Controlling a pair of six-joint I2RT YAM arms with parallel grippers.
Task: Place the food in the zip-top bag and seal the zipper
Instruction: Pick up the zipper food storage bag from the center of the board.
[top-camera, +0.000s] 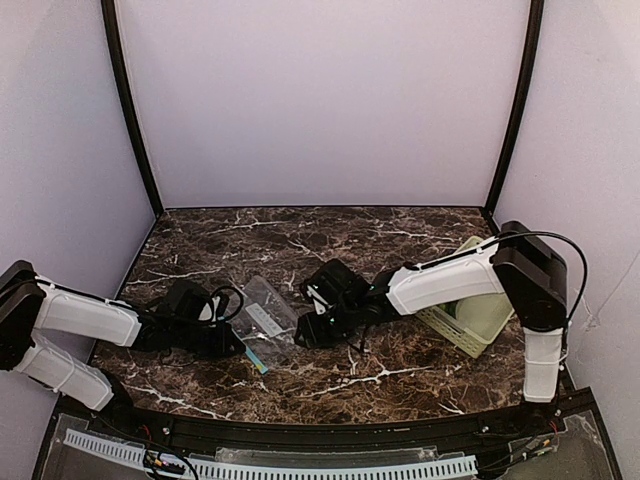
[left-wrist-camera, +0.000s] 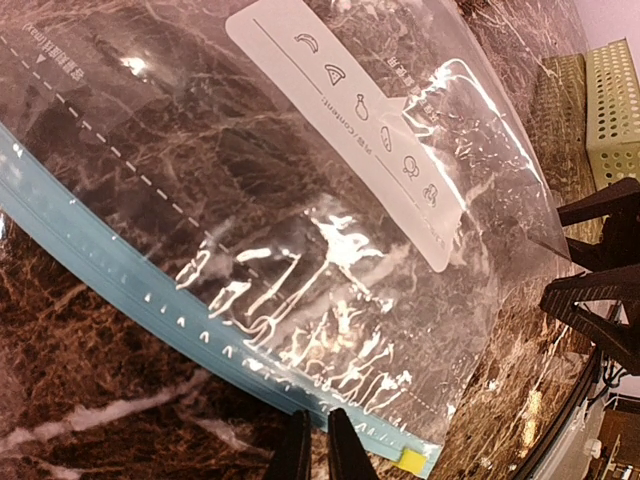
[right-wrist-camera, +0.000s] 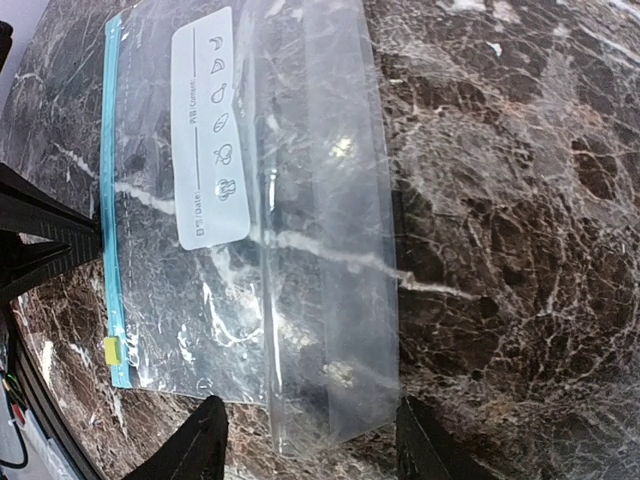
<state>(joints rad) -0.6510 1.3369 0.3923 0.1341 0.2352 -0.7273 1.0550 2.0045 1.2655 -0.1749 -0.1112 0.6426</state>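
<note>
The zip-top bag (top-camera: 265, 320) is pictured lying flat on the marble worktop (top-camera: 400, 360) between the two arms. Its zipper (right-wrist-camera: 108, 180) is pinched by the clenched left fingers (left-wrist-camera: 347, 458), while the right fingers (right-wrist-camera: 195, 450) are held spread, straddling the bag's opposite edge without gripping it.

one zip-top bag (top-camera: 268, 320), one pale green basket (top-camera: 455, 335), two hands: left hand (top-camera: 238, 345), right hand (top-camera: 305, 330).

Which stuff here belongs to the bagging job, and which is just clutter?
Job: bag; zipper; left pincer, shut on the zipper; right pincer, open at the bag's far edge. No food in view.
Lying about: basket.
</note>
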